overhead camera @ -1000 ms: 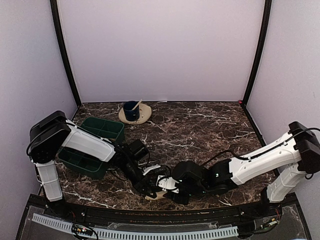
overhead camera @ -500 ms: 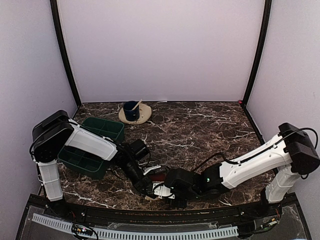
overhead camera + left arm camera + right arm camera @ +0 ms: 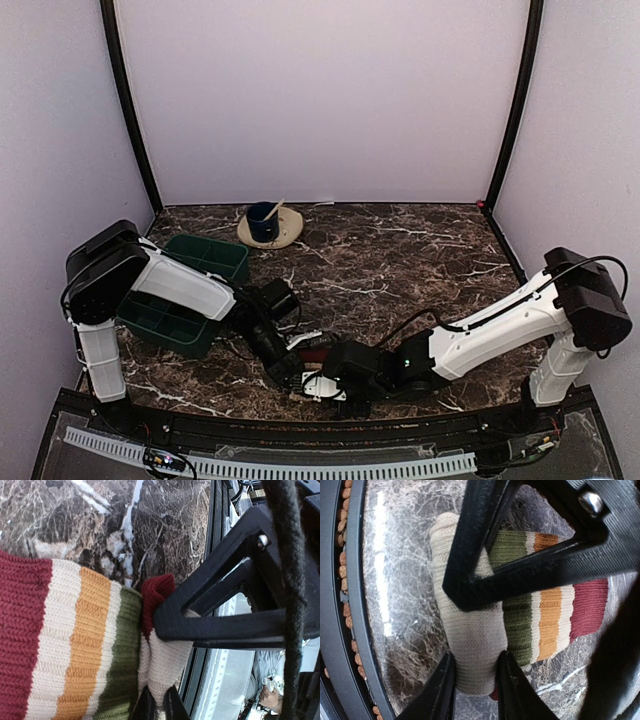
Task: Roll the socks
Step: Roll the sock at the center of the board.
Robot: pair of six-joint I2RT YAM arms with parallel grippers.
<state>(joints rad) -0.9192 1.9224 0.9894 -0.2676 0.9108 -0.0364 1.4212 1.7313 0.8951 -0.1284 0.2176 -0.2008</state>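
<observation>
Over the last second the right arm has slid left and closer to the front rail point(image 3: 355, 605). From above, it now covers the tan patch that showed before. The left gripper point(image 3: 156, 707) has kept its place, clenched on a fold of the striped sock's tan foot point(image 3: 167, 662). The right gripper point(image 3: 475, 682) flanks that sock's end and seems to pinch it, though the angle is steep. The striped and tan parts belong to the same socks. Both lie on the marble table point(image 3: 400, 250), just beside the rail. Open marble stretches behind them. The green tray point(image 3: 238, 265) sits to the left, and a plate point(image 3: 292, 235) with a cup point(image 3: 262, 220) stands far back.
</observation>
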